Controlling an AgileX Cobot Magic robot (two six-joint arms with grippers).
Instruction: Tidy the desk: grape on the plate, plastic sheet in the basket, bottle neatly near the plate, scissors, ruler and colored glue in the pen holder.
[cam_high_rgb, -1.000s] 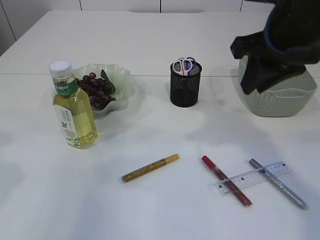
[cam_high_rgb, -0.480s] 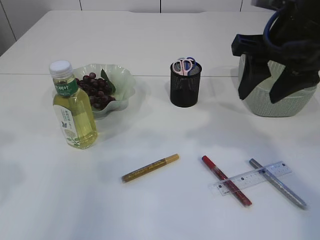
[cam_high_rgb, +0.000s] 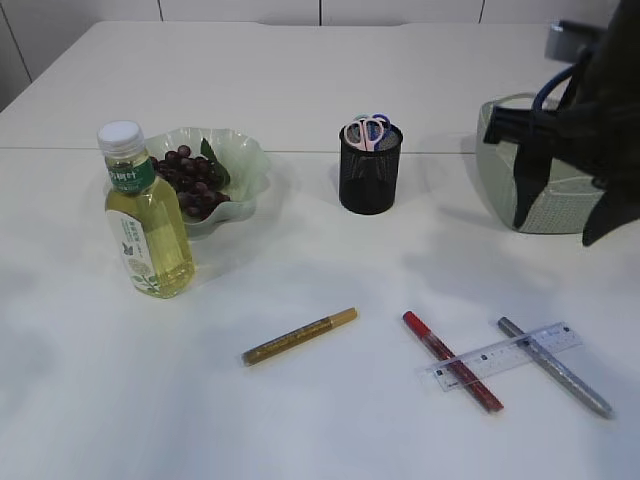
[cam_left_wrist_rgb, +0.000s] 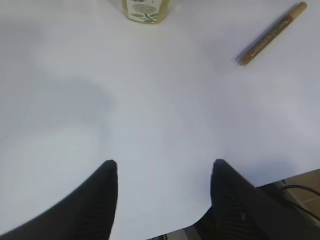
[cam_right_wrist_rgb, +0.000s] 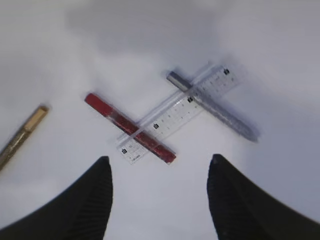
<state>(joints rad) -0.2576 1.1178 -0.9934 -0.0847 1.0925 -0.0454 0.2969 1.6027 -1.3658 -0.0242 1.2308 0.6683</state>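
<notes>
The grape bunch lies on the pale green plate, and the bottle stands upright against the plate's front left. Scissors stick out of the black pen holder. A clear ruler lies across a red glue pen and a silver one. A gold glue pen lies alone. My right gripper hangs open and empty in front of the basket, above the ruler. My left gripper is open over bare table. The plastic sheet is out of view.
The table's near edge shows under my left gripper in the left wrist view, with a cable below it. The bottle's base is at the top of that view. The right arm covers much of the basket.
My right gripper has moved from over the basket to the right and down, and its jaws have opened wider. The things on the table have not moved.
</notes>
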